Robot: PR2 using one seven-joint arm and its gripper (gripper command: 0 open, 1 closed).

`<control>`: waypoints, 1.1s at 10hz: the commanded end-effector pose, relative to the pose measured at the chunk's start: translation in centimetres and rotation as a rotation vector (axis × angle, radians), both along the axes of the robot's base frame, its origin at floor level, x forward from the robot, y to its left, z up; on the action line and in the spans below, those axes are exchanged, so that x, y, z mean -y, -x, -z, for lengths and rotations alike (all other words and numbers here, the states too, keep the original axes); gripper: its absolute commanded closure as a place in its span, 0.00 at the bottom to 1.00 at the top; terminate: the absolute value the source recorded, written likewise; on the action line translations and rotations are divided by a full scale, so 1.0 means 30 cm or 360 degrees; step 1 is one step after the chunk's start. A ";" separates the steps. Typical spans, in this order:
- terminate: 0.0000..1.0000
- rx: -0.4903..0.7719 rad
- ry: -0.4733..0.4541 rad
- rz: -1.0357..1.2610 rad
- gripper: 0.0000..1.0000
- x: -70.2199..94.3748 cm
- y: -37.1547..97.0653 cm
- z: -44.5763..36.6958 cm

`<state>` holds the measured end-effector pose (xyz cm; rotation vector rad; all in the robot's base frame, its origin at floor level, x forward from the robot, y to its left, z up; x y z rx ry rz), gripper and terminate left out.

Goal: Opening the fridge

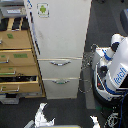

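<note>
The tall white fridge (60, 30) stands in the middle of the exterior view with every door shut. A green android sticker (43, 9) sits on its large upper door. Below are two drawers with curved silver handles, the upper handle (60, 63) and the lower handle (61, 81). My gripper (46, 114) is at the bottom edge, left of centre, well below the fridge and touching nothing. Its pale fingers look spread and empty. A second pale gripper (95, 120) shows at the bottom right, small and blurred.
A tan wooden drawer cabinet (17, 55) stands against the fridge on the exterior view's left, with some drawers pulled out. A white-and-blue robot body (116, 65) with cables stands close on the right. Dark floor (70, 110) lies between my gripper and the fridge.
</note>
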<state>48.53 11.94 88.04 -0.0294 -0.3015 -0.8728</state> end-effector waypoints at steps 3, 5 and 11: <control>0.00 0.0108 -0.0103 -0.0440 0.00 0.007 -0.426 -0.201; 0.00 0.0104 -0.0095 -0.0535 0.00 0.012 -0.530 -0.261; 0.00 0.0099 -0.0071 -0.0743 0.00 0.098 -0.813 -0.410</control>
